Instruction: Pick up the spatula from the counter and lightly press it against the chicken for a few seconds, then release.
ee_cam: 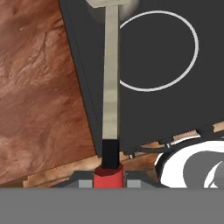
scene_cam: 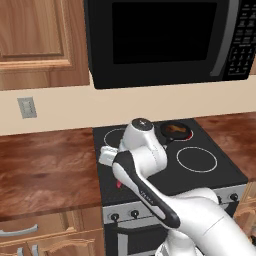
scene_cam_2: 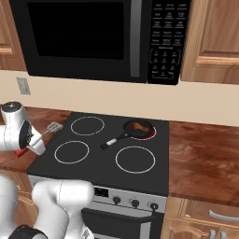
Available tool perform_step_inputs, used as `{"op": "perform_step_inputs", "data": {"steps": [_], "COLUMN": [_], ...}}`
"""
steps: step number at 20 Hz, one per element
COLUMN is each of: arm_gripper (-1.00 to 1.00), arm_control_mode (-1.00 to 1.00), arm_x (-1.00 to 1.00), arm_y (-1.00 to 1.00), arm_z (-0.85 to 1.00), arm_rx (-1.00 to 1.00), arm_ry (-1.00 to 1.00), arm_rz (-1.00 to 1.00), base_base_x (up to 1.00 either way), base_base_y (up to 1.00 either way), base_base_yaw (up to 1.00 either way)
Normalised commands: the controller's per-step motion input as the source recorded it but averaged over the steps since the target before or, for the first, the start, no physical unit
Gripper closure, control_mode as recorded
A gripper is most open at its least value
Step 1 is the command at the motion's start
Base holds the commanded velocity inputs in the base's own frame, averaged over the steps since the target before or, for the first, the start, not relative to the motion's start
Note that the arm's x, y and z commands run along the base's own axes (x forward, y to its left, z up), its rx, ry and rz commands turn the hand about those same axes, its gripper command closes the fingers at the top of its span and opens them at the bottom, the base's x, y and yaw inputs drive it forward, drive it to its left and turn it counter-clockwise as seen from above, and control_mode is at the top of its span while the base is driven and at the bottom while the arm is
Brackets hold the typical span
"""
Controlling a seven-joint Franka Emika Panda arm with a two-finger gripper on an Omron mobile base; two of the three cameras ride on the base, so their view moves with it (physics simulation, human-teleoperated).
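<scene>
Tool [ee_cam: 109, 180] is pinched tight on the red handle end of the spatula [ee_cam: 110, 87]. The blade points out along the left edge of the stove [ee_cam: 175, 109], right beside the wooden countertop [ee_cam: 39, 87]. The chicken [scene_cam_2: 138, 125] is well apart from it, sitting in the pan [scene_cam_2: 116, 139] on the back right burner, below the microwave [scene_cam_2: 84, 37].

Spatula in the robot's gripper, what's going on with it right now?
The gripper is shut on the red handle of the spatula, and the blade reaches over the left edge of the stove. The chicken sits in the pan on the back right burner, well apart from the blade, so the pressing has not yet begun.
</scene>
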Motion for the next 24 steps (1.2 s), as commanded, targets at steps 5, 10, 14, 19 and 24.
{"op": "perform_step_inputs", "data": {"steps": [5,10,14,19,24], "arm_gripper": [1.0,1.0,1.0,1.0,1.0], "arm_control_mode": [-1.0,-1.0,-1.0,-1.0,-1.0], "arm_x": [0.0,-0.1,-0.13,-0.12,-0.12], "arm_y": [-0.4,-0.47,-0.51,-0.6,-0.67], "arm_z": [0.13,0.22,0.34,0.32,0.18], "arm_rx": [-0.01,-0.13,-0.17,-0.17,-0.12], "arm_ry": [0.0,-0.01,0.0,0.0,0.02], "arm_rz": [0.03,0.06,0.09,0.13,0.16], "base_base_x": [0.0,0.0,0.0,0.0,0.0], "base_base_y": [0.0,0.0,0.0,0.0,0.0], "base_base_yaw": [0.0,0.0,0.0,0.0,0.0]}}
